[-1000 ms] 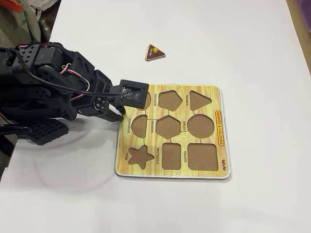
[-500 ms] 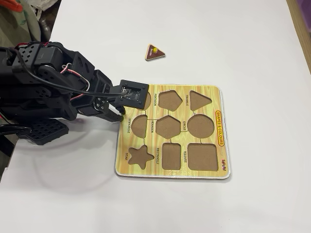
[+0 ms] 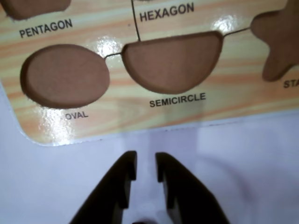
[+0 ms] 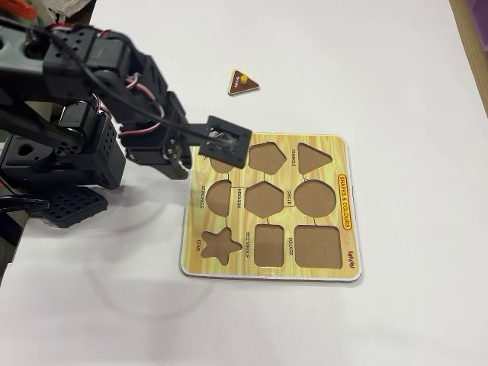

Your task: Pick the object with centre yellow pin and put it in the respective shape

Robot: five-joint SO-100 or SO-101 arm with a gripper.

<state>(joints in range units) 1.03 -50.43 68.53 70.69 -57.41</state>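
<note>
The object with centre yellow pin, a small dark brown triangle, lies flat on the white table beyond the puzzle board in the fixed view. It is out of the wrist view. The board's triangle cutout is at its far right corner. My gripper hovers above the table at the board's left edge, well short of the triangle piece. In the wrist view my gripper points at the board below the semicircle cutout. Its jaws stand almost together with a thin slit, holding nothing.
The board has several empty cutouts, among them an oval, a star and a square. The black arm base fills the left side. The table's right edge runs along the far right.
The arm has lifted and swung toward the far side of the board; the wrist camera block now sits higher, over the board's far-left corner. The triangle piece has not moved.
</note>
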